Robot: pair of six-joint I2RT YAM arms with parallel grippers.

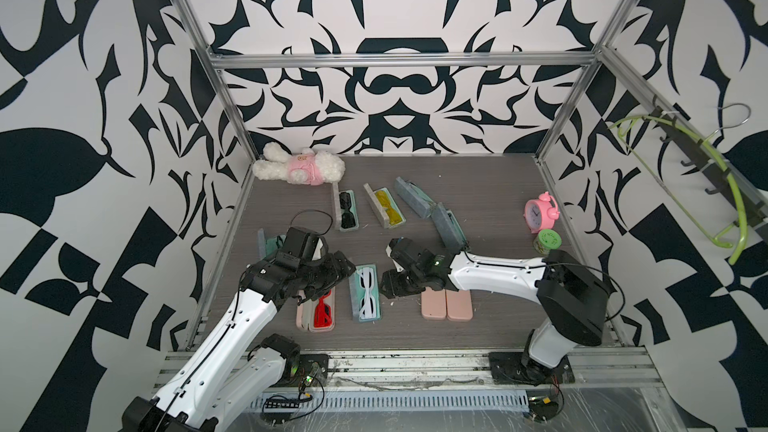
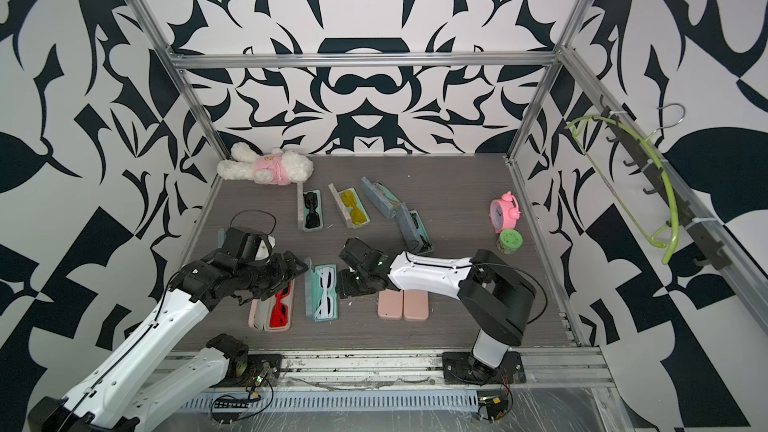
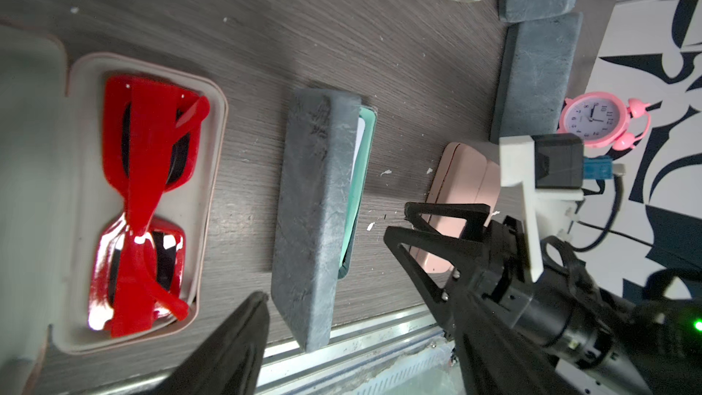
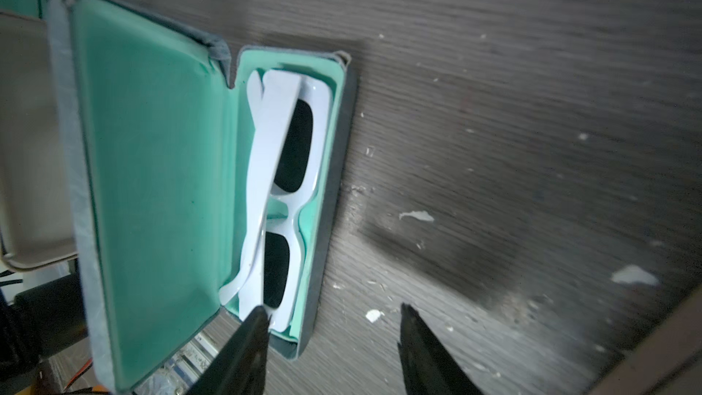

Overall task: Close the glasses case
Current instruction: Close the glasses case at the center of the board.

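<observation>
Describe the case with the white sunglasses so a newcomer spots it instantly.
On the dark table, find the front row of cases. The middle one is the grey case, open, white sunglasses inside. Its mint lining sets it apart: the neighbouring red-sunglasses case and plain case are pink.

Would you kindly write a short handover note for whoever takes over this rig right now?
Right claw: open, holding nothing, beside the case.
Left claw: on the lid side of that case; whether it is open or shut cannot be told.
Case: mid-table, white sunglasses inside, lid standing open.
Done: nothing closed on this case yet.
Left: fold the lid down onto the base until shut.
</observation>
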